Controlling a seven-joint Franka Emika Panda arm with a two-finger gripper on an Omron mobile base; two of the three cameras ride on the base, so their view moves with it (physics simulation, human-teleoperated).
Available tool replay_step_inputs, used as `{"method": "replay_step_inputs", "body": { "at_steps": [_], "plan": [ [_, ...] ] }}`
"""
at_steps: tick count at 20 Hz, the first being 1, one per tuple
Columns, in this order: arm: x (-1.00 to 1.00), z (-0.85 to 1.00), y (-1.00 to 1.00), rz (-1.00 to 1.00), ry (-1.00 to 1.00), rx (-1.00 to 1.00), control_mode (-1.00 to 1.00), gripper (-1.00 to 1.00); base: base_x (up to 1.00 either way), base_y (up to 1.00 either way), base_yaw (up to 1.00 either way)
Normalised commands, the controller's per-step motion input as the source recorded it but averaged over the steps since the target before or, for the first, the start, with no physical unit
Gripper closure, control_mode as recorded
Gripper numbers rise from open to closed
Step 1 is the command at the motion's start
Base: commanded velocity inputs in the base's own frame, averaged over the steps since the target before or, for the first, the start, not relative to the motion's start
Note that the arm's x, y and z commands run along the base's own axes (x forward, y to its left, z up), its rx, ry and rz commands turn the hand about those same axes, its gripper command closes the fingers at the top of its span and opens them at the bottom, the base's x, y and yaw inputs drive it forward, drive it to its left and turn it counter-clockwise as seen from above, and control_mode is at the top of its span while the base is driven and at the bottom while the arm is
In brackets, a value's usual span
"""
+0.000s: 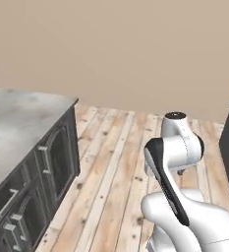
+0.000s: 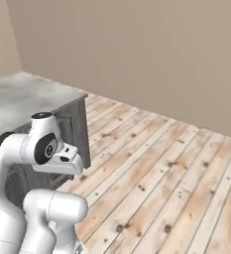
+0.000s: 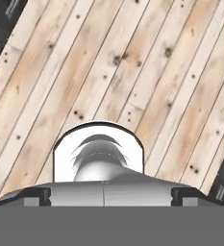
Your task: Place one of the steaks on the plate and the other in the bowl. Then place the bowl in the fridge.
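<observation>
**Arm folded over bare plank floor, tool spread wide**

The folded white arm (image 1: 177, 162) sits nearest, over the pale wooden plank floor (image 1: 116, 162). In the hand view the tool (image 3: 104, 194) points down at those planks, its two dark fingertips (image 3: 36, 194) standing far apart with nothing between them. Farther left stands a dark cabinet (image 1: 52, 167) with a grey stone worktop (image 1: 17, 118). Beyond rises a plain beige wall (image 1: 126, 49). Where the steaks, plate, bowl and fridge are, I cannot tell.

beige wall (image 1: 116, 49), plank floor (image 2: 156, 163), dark grey-topped cabinet (image 1: 17, 162).
</observation>
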Motion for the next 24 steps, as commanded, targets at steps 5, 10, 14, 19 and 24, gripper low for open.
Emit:
{"method": "replay_step_inputs", "body": {
  "at_steps": [5,10,14,19,24],
  "plan": [
    [0.0,0.0,0.0,0.0,0.0,0.0,1.0,-1.0,0.5,0.48,-0.61],
    [0.0,0.0,0.0,0.0,0.0,0.0,1.0,-1.0,0.82,0.19,-0.39],
    [0.0,0.0,0.0,0.0,0.0,0.0,1.0,-1.0,1.0,-0.07,-0.37],
    [0.0,0.0,0.0,0.0,0.0,0.0,1.0,-1.0,1.0,0.0,-0.44],
    [0.0,0.0,0.0,0.0,0.0,0.0,1.0,-1.0,1.0,0.0,-0.45]
  ]
}}
